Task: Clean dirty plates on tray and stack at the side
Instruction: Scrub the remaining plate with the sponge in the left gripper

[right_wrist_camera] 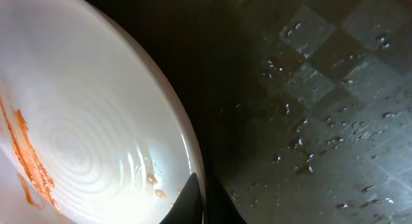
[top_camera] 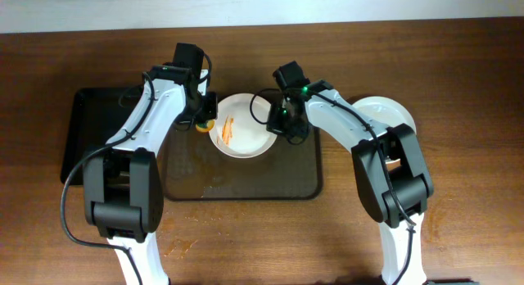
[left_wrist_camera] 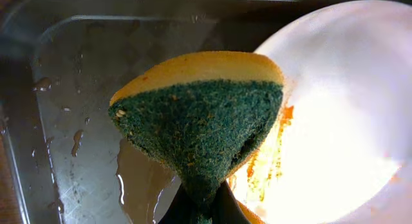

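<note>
One dirty plate (top_camera: 243,125), white with orange-brown streaks, lies on the back of the dark grey-brown tray (top_camera: 246,178). My left gripper (top_camera: 203,119) is shut on a yellow and green sponge (left_wrist_camera: 206,114), held at the plate's left rim (left_wrist_camera: 341,108) over the wet tray floor (left_wrist_camera: 77,121). My right gripper (top_camera: 282,125) is shut on the plate's right rim; in the right wrist view its fingers (right_wrist_camera: 203,201) pinch the rim of the plate (right_wrist_camera: 84,134) above the wet tray (right_wrist_camera: 322,121). No other dirty plates are in view.
A smaller black tray (top_camera: 90,129) lies to the left of the large tray, under my left arm. White plates (top_camera: 391,113) sit on the wooden table at the right, partly hidden by my right arm. An orange smear (top_camera: 182,246) marks the table's front.
</note>
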Controlling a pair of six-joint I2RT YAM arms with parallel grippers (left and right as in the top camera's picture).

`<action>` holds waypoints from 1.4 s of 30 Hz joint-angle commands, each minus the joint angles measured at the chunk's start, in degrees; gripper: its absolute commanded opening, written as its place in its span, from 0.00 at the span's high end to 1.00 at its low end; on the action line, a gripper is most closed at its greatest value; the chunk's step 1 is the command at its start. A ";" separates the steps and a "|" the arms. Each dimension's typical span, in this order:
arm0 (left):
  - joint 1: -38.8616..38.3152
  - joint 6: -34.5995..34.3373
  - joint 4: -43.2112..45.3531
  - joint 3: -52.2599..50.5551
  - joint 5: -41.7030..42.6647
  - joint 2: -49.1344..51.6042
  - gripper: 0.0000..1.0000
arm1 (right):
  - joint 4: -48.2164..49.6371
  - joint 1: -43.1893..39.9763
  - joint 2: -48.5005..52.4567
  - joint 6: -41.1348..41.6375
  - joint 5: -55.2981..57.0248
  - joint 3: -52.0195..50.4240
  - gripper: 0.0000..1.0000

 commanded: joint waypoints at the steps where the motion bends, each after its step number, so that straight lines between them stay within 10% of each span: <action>1: -1.14 -1.03 5.92 -2.47 1.68 -1.29 0.99 | 0.33 0.83 2.43 3.48 1.90 0.35 0.96; 8: -7.85 14.32 16.98 -12.15 -0.59 -1.27 0.99 | 0.61 0.59 2.89 2.36 1.49 0.35 0.96; 18: -6.93 22.29 1.73 -12.00 9.20 -1.29 0.99 | 0.57 0.61 2.89 1.95 1.46 0.35 0.96; 28: -6.93 7.34 29.70 -18.88 -12.39 3.17 1.00 | -0.04 0.63 2.89 1.92 1.49 0.33 0.96; 42: -7.32 7.37 46.29 -15.80 -7.02 4.39 0.99 | -0.07 0.68 2.89 0.83 1.46 0.33 0.96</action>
